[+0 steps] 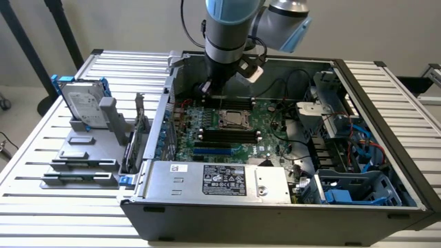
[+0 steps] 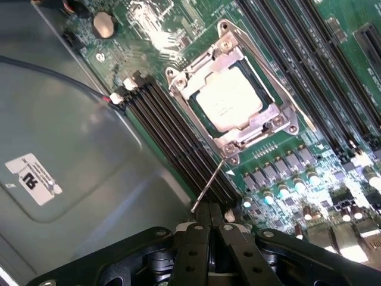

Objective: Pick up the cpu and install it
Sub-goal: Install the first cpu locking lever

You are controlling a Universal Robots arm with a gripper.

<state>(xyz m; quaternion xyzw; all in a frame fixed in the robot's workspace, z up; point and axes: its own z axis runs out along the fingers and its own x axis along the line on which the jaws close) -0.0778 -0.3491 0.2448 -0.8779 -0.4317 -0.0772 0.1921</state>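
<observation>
Wrist view: closed tool (image 2: 209, 215) hangs near the socketed cpu (image 2: 229, 99).

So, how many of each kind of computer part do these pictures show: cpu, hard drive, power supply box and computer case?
cpu, lying in the motherboard socket: 1
hard drive, in a blue bracket outside the case: 1
power supply box: 1
computer case, open: 1
Total: 4

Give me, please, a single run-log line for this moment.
cpu: lying in motherboard socket | gripper: shut, tips beside socket lever free end | arm: inside open computer case
</observation>
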